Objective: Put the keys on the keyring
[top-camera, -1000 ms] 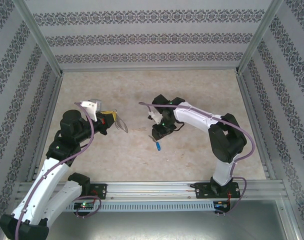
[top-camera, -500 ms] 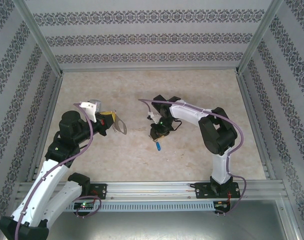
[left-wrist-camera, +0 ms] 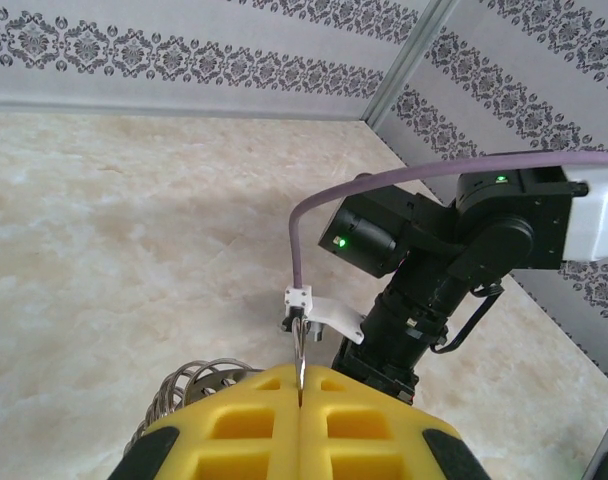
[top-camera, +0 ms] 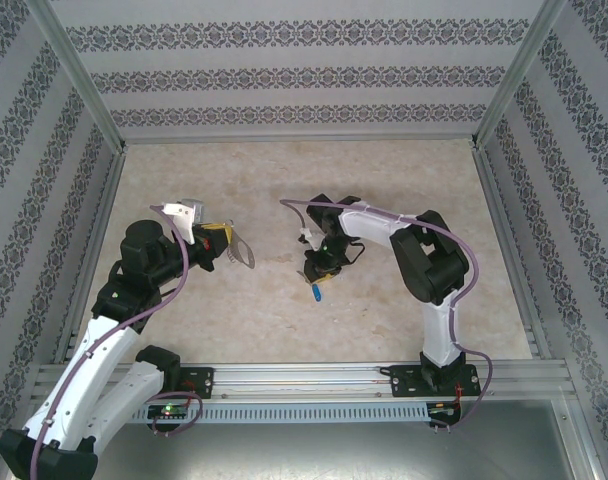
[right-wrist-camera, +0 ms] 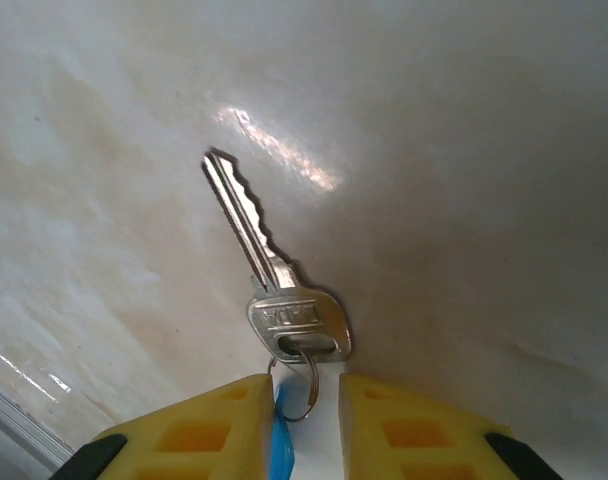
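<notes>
The keyring [top-camera: 243,252], a grey loop with thin wire rings [left-wrist-camera: 196,384], is pinched edge-on in my left gripper [top-camera: 222,246] [left-wrist-camera: 300,388], held above the table's left half. The key [top-camera: 315,292] has a blue tag and lies on the table. In the right wrist view its silver blade [right-wrist-camera: 252,232] points away, a small wire ring [right-wrist-camera: 302,392] hangs through its head, and the blue plastic [right-wrist-camera: 283,440] rests against the left pad. My right gripper [top-camera: 317,274] [right-wrist-camera: 306,425] straddles that end with its jaws narrowly apart, the right pad not touching anything.
The right arm's wrist and purple cable [left-wrist-camera: 434,270] fill the space just ahead of the keyring. Patterned walls [top-camera: 304,75] and metal rails [top-camera: 304,378] enclose the marble-look table [top-camera: 284,180].
The right arm's elbow has swung left, closer to its wrist, while its gripper stayed over the key. The left gripper and keyring barely shifted.
</notes>
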Controlling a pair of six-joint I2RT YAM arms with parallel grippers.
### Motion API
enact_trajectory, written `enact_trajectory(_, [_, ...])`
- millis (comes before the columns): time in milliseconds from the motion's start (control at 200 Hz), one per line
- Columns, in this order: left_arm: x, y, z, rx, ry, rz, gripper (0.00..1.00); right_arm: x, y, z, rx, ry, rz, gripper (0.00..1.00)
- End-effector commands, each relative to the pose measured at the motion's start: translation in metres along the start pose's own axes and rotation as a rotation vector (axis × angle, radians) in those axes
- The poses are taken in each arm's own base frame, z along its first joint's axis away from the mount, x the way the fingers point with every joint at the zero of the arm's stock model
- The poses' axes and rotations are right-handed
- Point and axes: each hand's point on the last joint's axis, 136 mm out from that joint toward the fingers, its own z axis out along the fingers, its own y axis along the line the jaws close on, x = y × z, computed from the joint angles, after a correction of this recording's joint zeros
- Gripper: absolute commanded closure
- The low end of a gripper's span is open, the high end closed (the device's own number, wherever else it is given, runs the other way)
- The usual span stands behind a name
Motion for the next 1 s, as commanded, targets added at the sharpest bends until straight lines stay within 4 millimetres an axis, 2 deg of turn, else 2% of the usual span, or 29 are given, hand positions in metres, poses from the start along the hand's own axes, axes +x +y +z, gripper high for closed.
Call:
enact_trajectory(0, [-0.012, -0.006, -0.004, 0.018, -0.041, 0.039, 1.0, 0.005, 0.0, 0.007, -0.028, 0.025, 0.022, 0.77])
enact_trajectory(150, [-0.012, -0.006, -0.005, 0.017, -0.041, 0.042, 1.0, 0.003, 0.002, 0.008, -0.043, 0.022, 0.027, 0.83])
enact_trajectory(315, [-0.01, -0.004, -0.004, 0.015, -0.036, 0.04, 1.0, 0.0, 0.005, -0.002, -0.041, -0.012, 0.008, 1.0])
enact_trajectory(435, [-0.01, -0.004, -0.004, 0.012, -0.037, 0.041, 1.0, -0.003, 0.008, -0.017, -0.027, -0.048, -0.004, 1.0])
enact_trajectory(550, [-0.009, -0.004, -0.003, 0.015, -0.037, 0.038, 1.0, -0.005, 0.008, -0.04, 0.034, -0.099, -0.031, 1.0])
enact_trajectory(724, [-0.01, -0.003, -0.001, 0.018, -0.04, 0.037, 1.0, -0.004, -0.009, -0.078, 0.223, -0.191, -0.063, 1.0])
enact_trajectory(834, [-0.01, -0.004, 0.0, 0.023, -0.04, 0.036, 1.0, 0.0, -0.026, -0.099, 0.405, -0.226, -0.111, 1.0])
enact_trajectory(899, [-0.01, -0.004, 0.0, 0.025, -0.039, 0.037, 1.0, 0.002, -0.033, -0.105, 0.494, -0.225, -0.144, 1.0])
enact_trajectory(994, [-0.011, -0.004, 0.0, 0.028, -0.04, 0.036, 1.0, 0.003, -0.037, -0.104, 0.575, -0.218, -0.186, 1.0])
